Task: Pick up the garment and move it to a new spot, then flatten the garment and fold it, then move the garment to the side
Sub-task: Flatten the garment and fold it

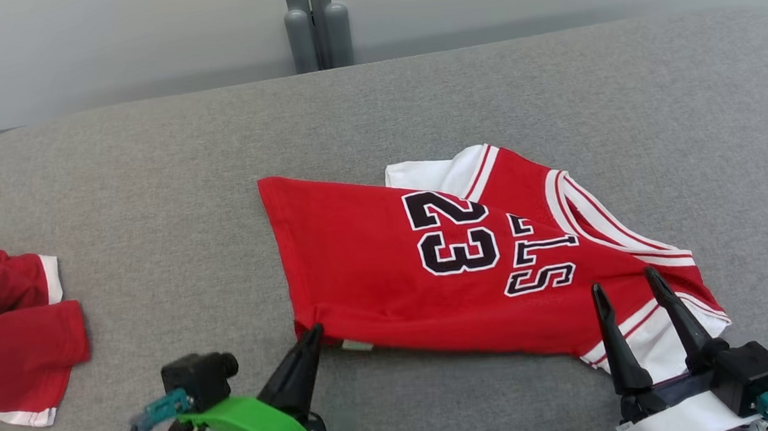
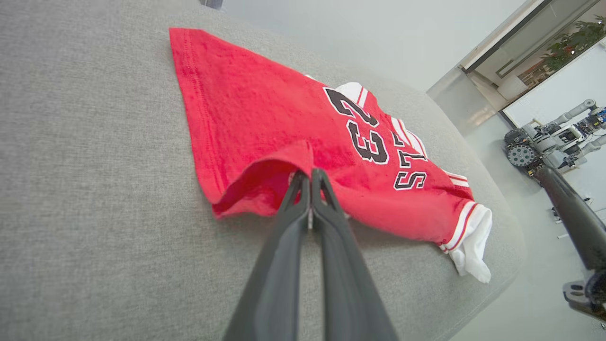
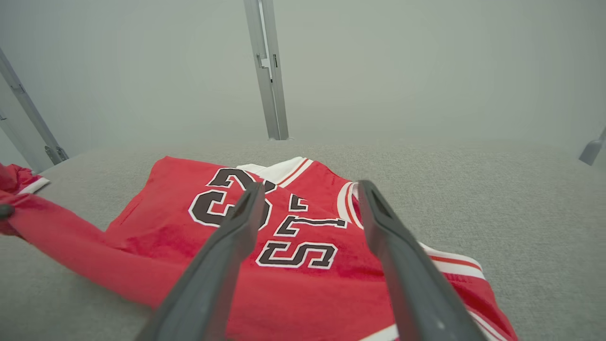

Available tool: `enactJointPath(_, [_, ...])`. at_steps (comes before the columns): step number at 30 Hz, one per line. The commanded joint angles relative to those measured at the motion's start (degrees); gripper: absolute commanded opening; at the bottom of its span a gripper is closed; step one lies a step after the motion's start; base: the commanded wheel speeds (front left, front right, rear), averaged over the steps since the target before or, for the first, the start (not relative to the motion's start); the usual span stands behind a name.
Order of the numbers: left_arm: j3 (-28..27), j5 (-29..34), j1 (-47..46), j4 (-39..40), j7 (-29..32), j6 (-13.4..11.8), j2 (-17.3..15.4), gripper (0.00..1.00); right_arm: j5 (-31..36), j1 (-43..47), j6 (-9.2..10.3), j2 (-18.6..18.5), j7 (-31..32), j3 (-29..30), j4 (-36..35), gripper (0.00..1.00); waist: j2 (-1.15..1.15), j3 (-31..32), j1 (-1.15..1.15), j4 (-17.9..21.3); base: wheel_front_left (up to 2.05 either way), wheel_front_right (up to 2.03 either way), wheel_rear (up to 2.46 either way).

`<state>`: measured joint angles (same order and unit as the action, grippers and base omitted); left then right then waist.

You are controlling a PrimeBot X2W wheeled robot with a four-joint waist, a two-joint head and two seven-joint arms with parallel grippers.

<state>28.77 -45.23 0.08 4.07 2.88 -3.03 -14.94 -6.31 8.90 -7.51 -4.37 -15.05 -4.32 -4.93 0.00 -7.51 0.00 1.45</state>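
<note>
You had the left pincer (image 2: pixel 311 177) pinching the near hem corner of the red jersey (image 1: pixel 374 270) lying mid-table (image 1: pixel 152 191) (flattening, I'd judge), while the right pincer (image 1: pixel 624 281) hung spread over the shoulder end it needed to grip next.

Bright and evenly lit from above. Faint, soft-edged shadow under the near hem of the red jersey (image 1: pixel 374 270), darker inside the lifted fold in the left wrist view. Crisp in the head view. Blown out to near white at the far right of the left wrist view, with wide-angle bending toward the edges. Hazy and washed out behind the jersey in the right wrist view; blurred near the lens on the fingers (image 3: pixel 407 274) of the right gripper (image 3: pixel 311 186).
</note>
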Motion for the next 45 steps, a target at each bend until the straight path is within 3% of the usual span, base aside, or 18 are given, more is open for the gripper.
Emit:
enactJointPath(1, [-0.5, -0.6, -2.9, -2.0, 0.6, 0.6, 0.6, 0.0, 0.1, -0.9, 0.04, 0.0, -0.2, 0.0, 0.2, 1.0, 0.0, -1.6, 0.0, 2.7, 0.0, 0.0, 0.0])
enactJointPath(8, [-1.9, -2.2, -12.9, -17.4, 3.6, 2.1, 1.3, 0.0, -0.5, -2.1, 0.04, 0.5, -0.2, -0.1, 1.2, 1.0, 0.0, -3.7, 0.0, 7.0, 0.0, 0.0, 0.0])
enactJointPath(10, [-2.3, -2.0, -14.6, -21.5, 2.9, 2.3, 1.4, 0.55, -0.5, -1.9, 0.04, 0.7, -0.2, 0.1, 1.4, 1.0, 0.0, -3.9, 0.0, 7.7, 0.0, 0.0, 0.0])
enactJointPath(11, [-2.3, -1.9, -15.2, -23.1, 2.3, 2.8, 1.7, 0.88, -0.5, -1.8, 0.04, 0.8, -0.2, 0.2, 1.5, 1.0, 0.0, -3.9, 0.0, 7.9, 0.0, 0.0, 0.0])
enactJointPath(12, [-2.7, -2.4, -15.4, -24.2, 1.7, 2.9, 2.1, 1.0, -0.5, -1.6, 0.04, 0.9, -0.2, 0.3, 1.5, 1.0, 0.0, -3.9, 0.0, 8.0, 0.0, 0.0, 0.0])
enactJointPath(19, [-5.6, -4.8, -11.5, -24.9, -4.4, 5.1, 2.6, 1.0, -0.4, -0.8, 0.04, 1.1, -0.2, 0.4, 1.8, 1.0, 0.0, -3.3, 0.0, 7.2, 0.0, 0.0, 0.0])
enactJointPath(26, [-3.0, -2.0, -8.0, -19.8, -5.1, 7.4, -0.6, 1.0, -0.1, -1.4, 0.04, 1.0, -0.2, 0.1, 1.5, 1.0, 0.0, -3.6, 0.0, 6.1, 0.0, 0.0, 0.0])
enactJointPath(32, [0.2, 3.2, -11.6, -22.7, -5.3, 7.7, -3.2, 1.0, -0.2, -2.1, 0.04, 0.6, -0.2, -0.3, 1.6, 1.0, 0.0, -4.3, 0.0, 6.5, 0.0, 0.0, 0.0])
enactJointPath(41, [2.2, 6.9, -17.5, -29.7, -8.2, 8.5, -1.8, 1.0, -0.6, -2.3, 0.04, 0.8, -0.2, -0.3, 1.7, 1.0, 0.0, -5.0, 0.0, 7.8, 0.0, 0.0, 0.0])
enactJointPath(42, [2.6, 7.2, -17.9, -30.4, -7.9, 8.6, -1.8, 0.87, -0.6, -2.3, 0.04, 0.8, -0.2, -0.3, 1.7, 1.0, 0.0, -5.0, 0.0, 7.9, 0.0, 0.0, 0.0])
enactJointPath(43, [2.8, 7.2, -18.2, -30.9, -7.9, 8.7, -1.7, 0.47, -0.7, -2.2, 0.04, 0.9, -0.2, -0.3, 1.7, 1.0, 0.0, -5.0, 0.0, 7.9, 0.0, 0.0, 0.0])
enactJointPath(44, [2.9, 7.0, -18.3, -31.2, -7.8, 8.8, -1.6, 0.01, -0.7, -2.1, 0.04, 0.9, -0.2, -0.2, 1.8, 1.0, 0.0, -4.9, 0.0, 7.9, 0.0, 0.0, 0.0])
enactJointPath(45, [3.1, 6.6, -18.3, -31.2, -8.0, 9.0, -1.5, 0.0, -0.6, -1.9, 0.04, 0.9, -0.2, -0.2, 1.8, 1.0, 0.0, -4.8, 0.0, 7.8, 0.0, 0.0, 0.0])
